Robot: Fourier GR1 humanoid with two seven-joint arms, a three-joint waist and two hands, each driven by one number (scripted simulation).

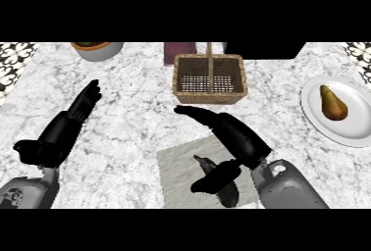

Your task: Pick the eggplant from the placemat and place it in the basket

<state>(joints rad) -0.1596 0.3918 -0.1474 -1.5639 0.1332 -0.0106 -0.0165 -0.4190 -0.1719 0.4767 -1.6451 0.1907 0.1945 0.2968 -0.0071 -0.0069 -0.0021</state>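
A dark eggplant (226, 193) lies on the grey placemat (179, 169) near the counter's front edge, its stem end pointing up and left. My right hand (235, 133) is open above the mat's far right corner, fingers stretched toward the wicker basket (210, 94). Its thumb hangs down across the eggplant's middle and hides part of it; I cannot tell whether it touches. The basket stands just beyond the fingertips and nothing shows inside it under its handle. My left hand (64, 130) is open at the left, fingers straight and pointing away.
A white plate (355, 135) with a brown pear (333, 104) sits at the right edge. A grey bowl (98, 50) stands at the back left. A dark red block (179, 51) and a black box (264, 50) are behind the basket.
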